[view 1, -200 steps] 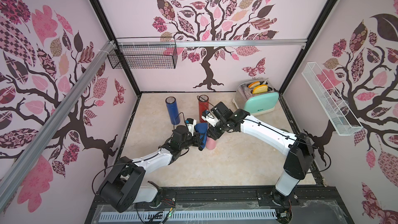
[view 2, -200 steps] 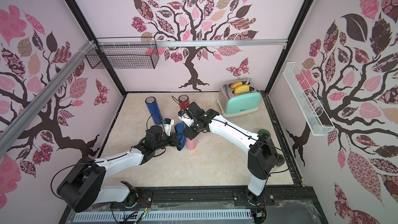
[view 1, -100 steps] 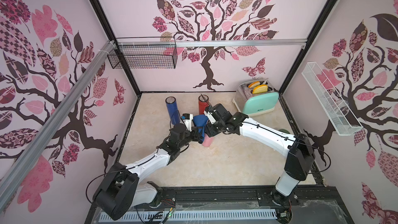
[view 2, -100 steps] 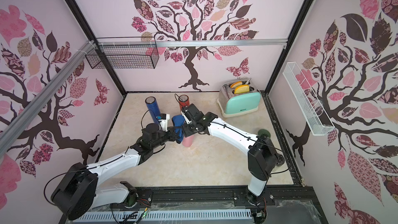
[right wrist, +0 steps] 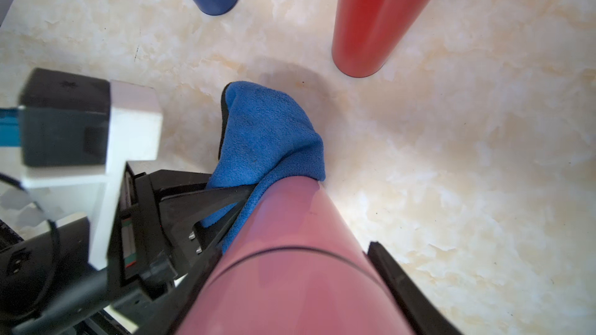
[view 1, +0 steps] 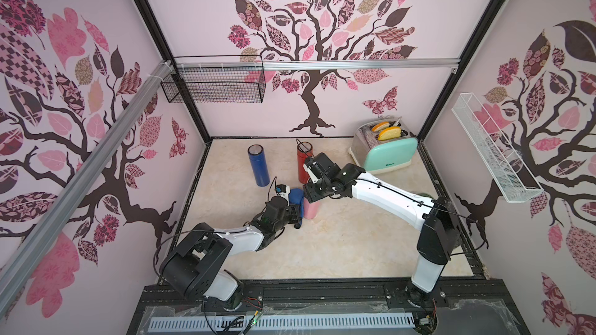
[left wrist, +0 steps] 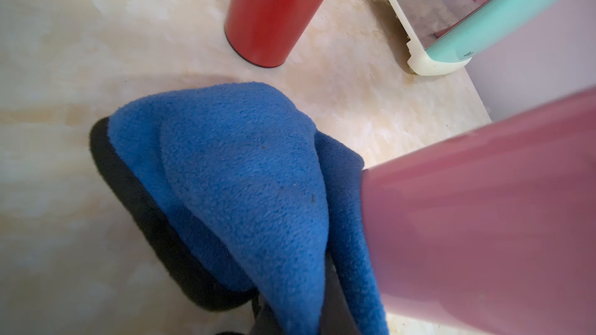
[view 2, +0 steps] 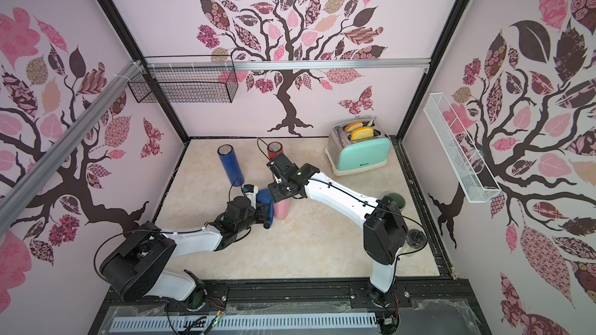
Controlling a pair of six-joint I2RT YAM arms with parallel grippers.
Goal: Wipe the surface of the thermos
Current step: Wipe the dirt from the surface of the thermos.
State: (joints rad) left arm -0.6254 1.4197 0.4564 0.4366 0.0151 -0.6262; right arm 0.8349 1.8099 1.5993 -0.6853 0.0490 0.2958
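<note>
A pink thermos (view 1: 311, 210) (view 2: 281, 211) stands upright near the middle of the marble floor. My right gripper (view 1: 311, 192) (right wrist: 290, 252) is shut on its upper part from above, one black finger (right wrist: 396, 275) on each side. My left gripper (view 1: 293, 213) (view 2: 263, 215) is shut on a folded blue cloth (view 1: 296, 195) (left wrist: 242, 172) and holds it against the thermos's left side (left wrist: 483, 204). In the right wrist view the cloth (right wrist: 267, 136) wraps the lower wall of the thermos (right wrist: 290, 220). The cloth hides the left fingertips in the left wrist view.
A blue flask (view 1: 258, 165) and a red flask (view 1: 303, 162) stand just behind the thermos. A mint toaster (view 1: 383, 153) with bread sits at the back right. A black wire basket (view 1: 213, 85) and a white one (view 1: 493, 149) hang on the walls. A dark green lid (view 2: 395, 201) lies behind the right arm.
The left gripper carried the cloth up along the thermos, then back down to a little below where it started. The right gripper kept its hold and hardly moved.
</note>
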